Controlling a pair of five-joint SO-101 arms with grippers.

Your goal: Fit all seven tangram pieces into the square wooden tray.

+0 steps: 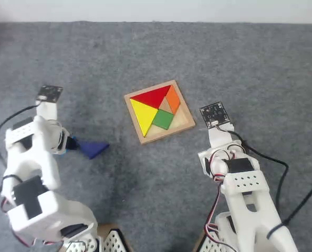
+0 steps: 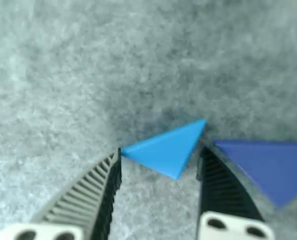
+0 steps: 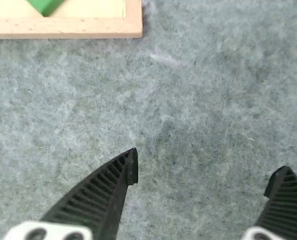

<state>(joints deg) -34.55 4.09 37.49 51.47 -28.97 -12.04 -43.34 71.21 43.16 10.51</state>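
Observation:
The square wooden tray (image 1: 166, 135) lies mid-table and holds a red triangle (image 1: 152, 97), a yellow triangle (image 1: 142, 115), an orange piece (image 1: 174, 100) and a green square (image 1: 163, 119). To its left on the carpet, a light blue triangle (image 2: 166, 147) lies flat between the fingers of my left gripper (image 2: 158, 160), which are still open around it. A dark blue triangle (image 2: 268, 167) (image 1: 94, 149) rests just beside it. My right gripper (image 3: 203, 172) is open over bare carpet near the tray's corner (image 3: 63, 35), where a corner of the green square (image 3: 46, 6) shows.
Grey carpet covers the whole table. The right arm (image 1: 235, 173) stands just right of the tray, and the left arm (image 1: 32, 142) stands at the left edge. Cables trail beside both arm bases.

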